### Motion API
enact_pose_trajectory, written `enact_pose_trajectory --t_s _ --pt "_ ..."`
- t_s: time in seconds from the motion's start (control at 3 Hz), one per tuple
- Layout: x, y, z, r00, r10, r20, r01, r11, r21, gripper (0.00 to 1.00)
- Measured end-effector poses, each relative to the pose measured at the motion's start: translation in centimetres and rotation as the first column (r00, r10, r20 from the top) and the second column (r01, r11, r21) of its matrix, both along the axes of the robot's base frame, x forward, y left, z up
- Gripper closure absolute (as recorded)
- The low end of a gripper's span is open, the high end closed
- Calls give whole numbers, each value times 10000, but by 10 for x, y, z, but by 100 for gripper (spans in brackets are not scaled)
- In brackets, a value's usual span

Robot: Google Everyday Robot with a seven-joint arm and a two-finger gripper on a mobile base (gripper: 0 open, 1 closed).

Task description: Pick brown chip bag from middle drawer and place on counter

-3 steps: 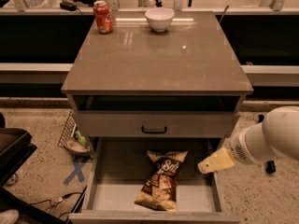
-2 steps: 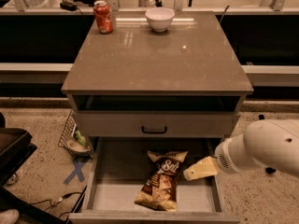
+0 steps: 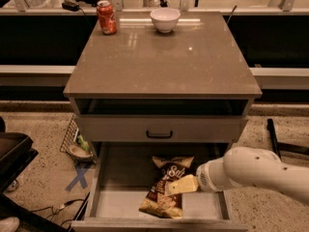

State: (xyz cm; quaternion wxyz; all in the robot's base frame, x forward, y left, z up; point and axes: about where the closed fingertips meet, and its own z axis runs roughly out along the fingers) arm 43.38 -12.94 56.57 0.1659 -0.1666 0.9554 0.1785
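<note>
The brown chip bag (image 3: 161, 193) lies lengthwise on the pale floor of the open middle drawer (image 3: 116, 204), right of centre. My gripper (image 3: 179, 185) reaches in from the right on a white arm and hovers over the bag's right side. Its pale finger overlaps the bag. The counter (image 3: 161, 57) is the glossy grey-brown top above the drawers.
A red soda can (image 3: 106, 17) and a white bowl (image 3: 165, 19) stand at the counter's back edge. A closed drawer front with a black handle (image 3: 159, 135) sits above the open drawer. A wire basket (image 3: 75, 141) and a blue floor cross (image 3: 78, 177) are at left.
My gripper and arm have moved left from beside the drawer's right wall to over the chip bag. The bag has not moved.
</note>
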Motion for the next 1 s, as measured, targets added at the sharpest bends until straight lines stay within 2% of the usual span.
enact_pose_trajectory --t_s 0.33,0.67,1.0 --pt "10 33 -37 9999 46 -157 -33 9967 806 0" --pt "26 61 -74 9996 267 -105 -253 9930 1151 0" --pt "40 68 -105 9988 492 3 -491 9955 811 0"
